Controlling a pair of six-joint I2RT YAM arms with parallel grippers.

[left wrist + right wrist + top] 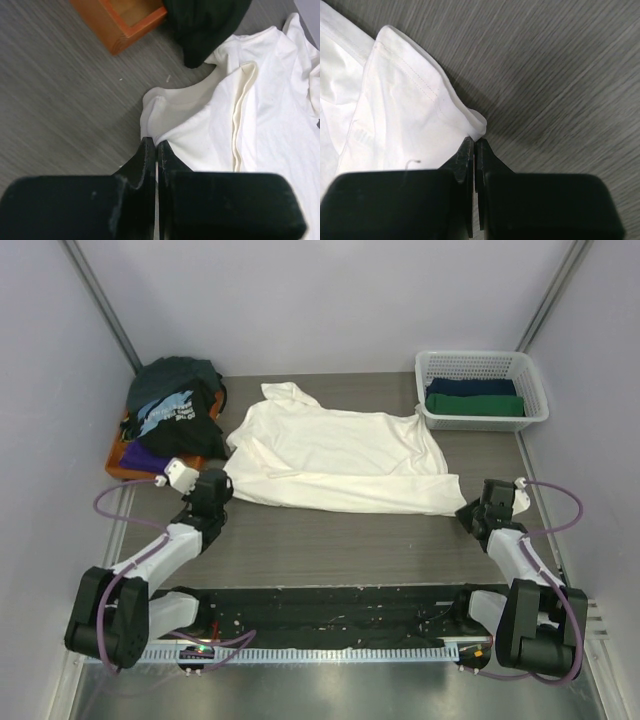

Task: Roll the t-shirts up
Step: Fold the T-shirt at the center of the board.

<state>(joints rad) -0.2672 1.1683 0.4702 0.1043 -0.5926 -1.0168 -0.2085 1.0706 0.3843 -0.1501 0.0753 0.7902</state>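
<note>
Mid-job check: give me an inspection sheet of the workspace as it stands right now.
Surface: dark wood-grain table; no spills seen.
Job's things: cream-white t-shirt spread at centre, partly folded, not yet rolled; pile of dark t-shirts on the orange tray, back left; navy t-shirt and green t-shirt bundled in the white basket, back right.
Clutter: a few pale specks near the tray; otherwise nothing seen.
Grippers: left gripper shut on the shirt's near-left corner; right gripper shut on its near-right corner.
Cables: purple cables loop beside each arm, off the shirt.
Surroundings: plain pale walls, metal corner posts.
</note>
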